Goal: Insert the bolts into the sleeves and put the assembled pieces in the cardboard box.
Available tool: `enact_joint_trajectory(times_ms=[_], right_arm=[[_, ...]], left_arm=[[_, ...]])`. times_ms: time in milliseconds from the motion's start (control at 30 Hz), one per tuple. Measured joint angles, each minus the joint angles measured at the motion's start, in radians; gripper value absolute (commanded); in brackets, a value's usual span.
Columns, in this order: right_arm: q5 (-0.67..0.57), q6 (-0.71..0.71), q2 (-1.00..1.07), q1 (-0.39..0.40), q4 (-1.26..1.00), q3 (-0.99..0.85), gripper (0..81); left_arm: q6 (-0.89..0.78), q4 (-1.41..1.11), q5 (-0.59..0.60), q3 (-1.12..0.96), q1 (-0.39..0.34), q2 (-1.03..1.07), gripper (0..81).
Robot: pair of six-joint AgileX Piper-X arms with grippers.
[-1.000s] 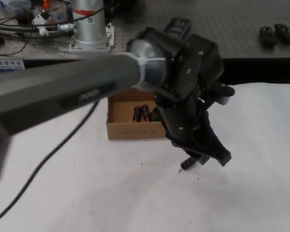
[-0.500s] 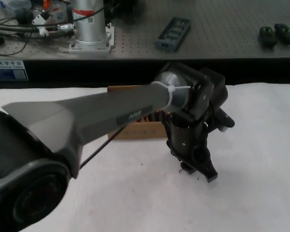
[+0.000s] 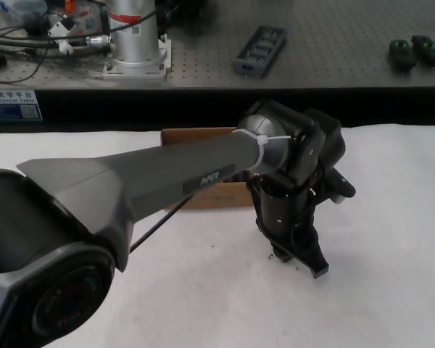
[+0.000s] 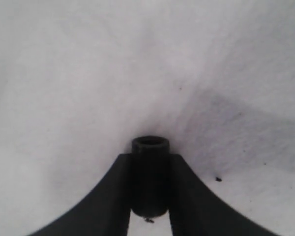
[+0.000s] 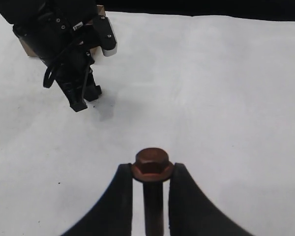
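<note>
Left wrist view, sleeve [image 4: 150,174] clamped, right wrist view, bolt [image 5: 152,167] clamped

The white cloth [image 3: 391,217] is lit brightly and evenly from above, and in the high view it is washed almost to plain white. From the right wrist, a soft grey shadow [image 5: 107,107] is seen cast on the cloth just beside the left tool [image 5: 83,100]. In the left wrist view a wider, fainter shadow [image 4: 231,128] is spread past the sleeve [image 4: 150,179], whose black wall is left without detail. A dull sheen is caught on the head of the bolt [image 5: 152,166]. Glare is shown on the metal post [image 3: 130,25] at the back, and the gap [image 3: 203,109] under the perforated table [image 3: 333,65] is left dark.
</note>
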Motion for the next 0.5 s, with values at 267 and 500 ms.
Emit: enact_joint_trajectory(times_ms=[267, 500], right_arm=[[-0.018, -0.017, 0.000, 0.000, 0.000, 0.000, 3.8], [-0.017, -0.121, 0.000, 0.000, -0.052, 0.000, 3.8]], left_arm=[[0.000, -0.005, -0.013, 0.000, 0.000, -0.012, 0.6], [-0.106, -0.006, -0.023, 0.000, 0.012, -0.126, 0.6]])
